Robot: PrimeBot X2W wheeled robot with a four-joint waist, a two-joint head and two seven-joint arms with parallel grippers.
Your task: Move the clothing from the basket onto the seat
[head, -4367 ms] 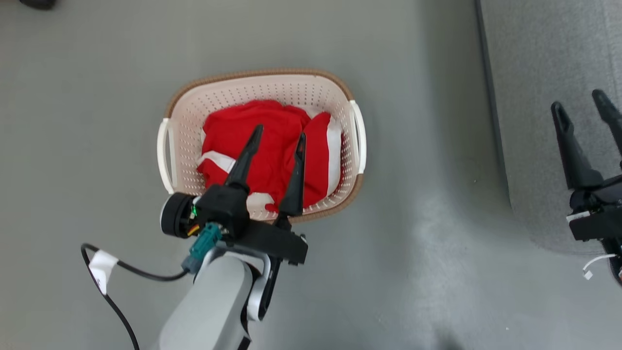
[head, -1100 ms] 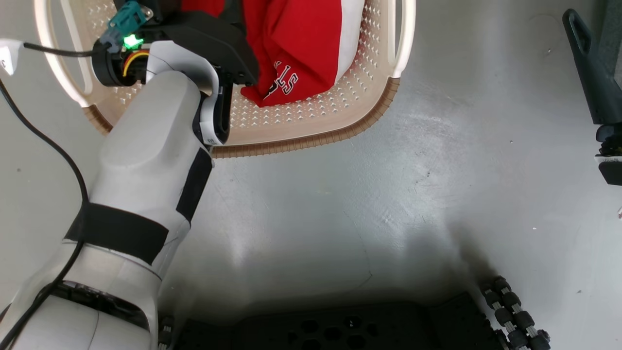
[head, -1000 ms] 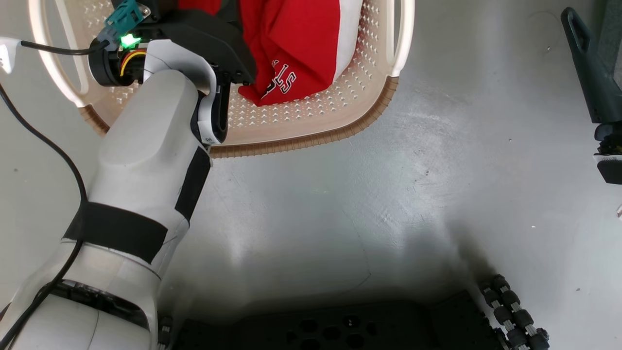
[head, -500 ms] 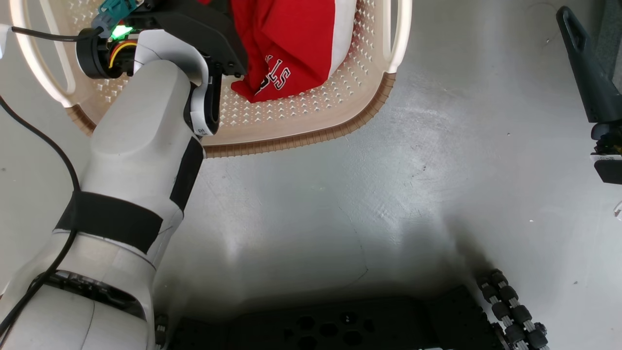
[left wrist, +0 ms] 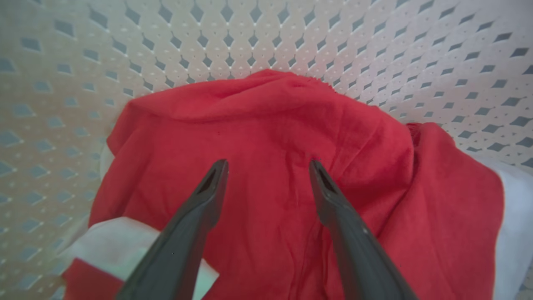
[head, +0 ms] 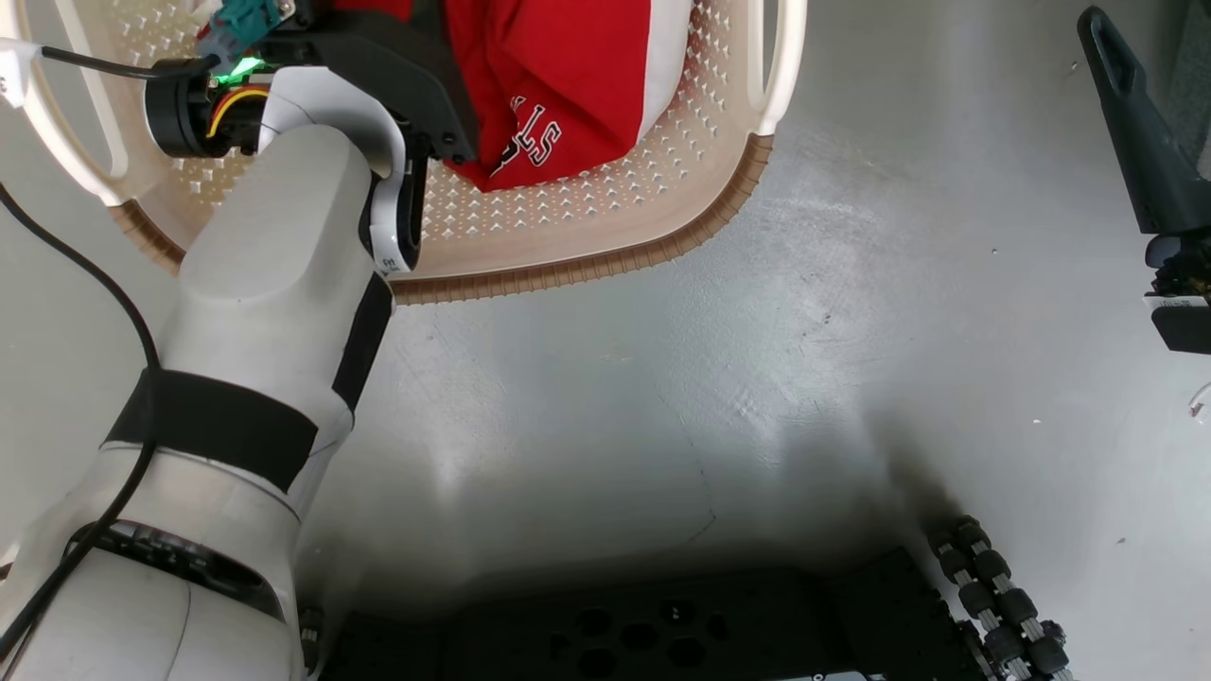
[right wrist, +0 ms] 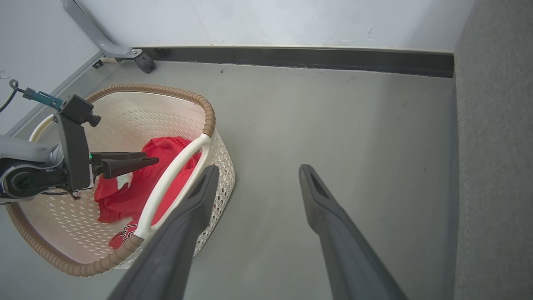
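Note:
The red clothing (left wrist: 270, 116) with white trim lies bunched in the cream perforated basket (left wrist: 250, 41). My left gripper (left wrist: 267, 164) is open, its two dark fingers spread just over the red cloth; I cannot tell whether the tips touch it. In the head view my left forearm reaches into the basket (head: 587, 270), covering part of the clothing (head: 568, 76). My right gripper (right wrist: 259, 168) is open and empty above the floor, between the basket (right wrist: 204, 108) and the grey seat (right wrist: 491, 166). One of its fingers (head: 1126, 123) shows at the head view's right edge.
My black base (head: 662, 624) and its roller wheels (head: 993, 596) lie along the bottom of the head view. A black cable (head: 57, 255) hangs off my left arm. Beyond the basket are a wall with a dark baseboard (right wrist: 291, 54) and a grey caster leg (right wrist: 143, 62).
Since the earliest frame the head camera has dipped closer and my left gripper has gone down into the basket over the clothing. In the last second only the view shifts slightly; both grippers stay open.

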